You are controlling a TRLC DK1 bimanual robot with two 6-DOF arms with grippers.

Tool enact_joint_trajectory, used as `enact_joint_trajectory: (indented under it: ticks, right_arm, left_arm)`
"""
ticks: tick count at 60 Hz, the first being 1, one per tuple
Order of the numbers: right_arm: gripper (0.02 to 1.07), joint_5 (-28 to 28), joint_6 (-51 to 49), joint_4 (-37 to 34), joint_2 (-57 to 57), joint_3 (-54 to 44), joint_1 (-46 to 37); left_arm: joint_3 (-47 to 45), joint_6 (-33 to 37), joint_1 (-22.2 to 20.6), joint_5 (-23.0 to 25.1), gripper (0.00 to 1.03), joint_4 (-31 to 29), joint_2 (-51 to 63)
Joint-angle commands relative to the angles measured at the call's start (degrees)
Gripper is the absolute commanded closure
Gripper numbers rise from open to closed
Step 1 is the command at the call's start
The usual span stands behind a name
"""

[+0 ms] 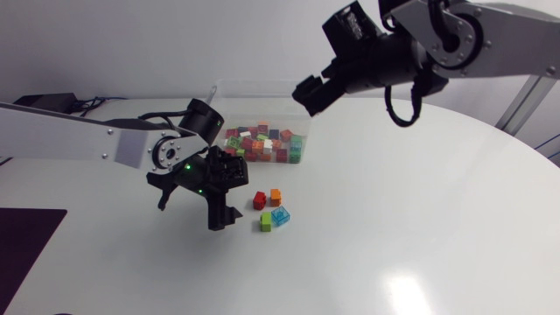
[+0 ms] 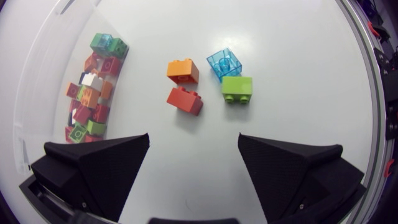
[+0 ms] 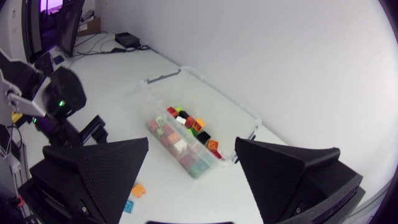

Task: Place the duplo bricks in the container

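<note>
clear container (image 1: pixel 254 94) part filled, four bricks (image 2: pixel 185 100) loose on table (image 1: pixel 420 227) ahead of left gripper (image 2: pixel 194 138), fingers apart, likely to straddle one; right gripper (image 3: pixel 191 142), also apart, raised near container, seemingly out of the way.

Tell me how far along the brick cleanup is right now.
Mostly done: many coloured bricks lie in the clear plastic container. In hand: nothing; the left gripper is open low over the table, the right gripper open up by the container. Left: four loose there, the red brick, orange brick, transparent blue brick and green brick.
</note>
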Motion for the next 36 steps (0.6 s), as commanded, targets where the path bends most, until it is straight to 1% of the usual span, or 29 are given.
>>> enact_joint_trajectory:
  ticks: [1, 15, 22, 36]
  right_arm:
    - [0.06, -0.6, -2.1, 0.4, -3.6, -7.0, 0.9]
    - [0.06, -1.1, -3.3, 2.3, -9.7, -20.7, 2.1]
    - [0.06, -1.1, -3.2, 3.7, -9.9, -24.7, 2.3]
    - [0.06, -1.9, -4.6, 3.7, -8.1, -25.8, 3.8]
  left_arm:
    - [3.7, 5.4, -0.4, 0.8, 0.04, 0.2, 3.0]
    - [7.2, 12.2, -0.6, 1.9, 0.05, -1.9, 7.1]
    - [8.3, 14.0, -0.6, 2.9, 0.05, -2.4, 8.3]
    - [14.8, 15.5, -0.6, 3.9, 0.07, -3.9, 14.3]
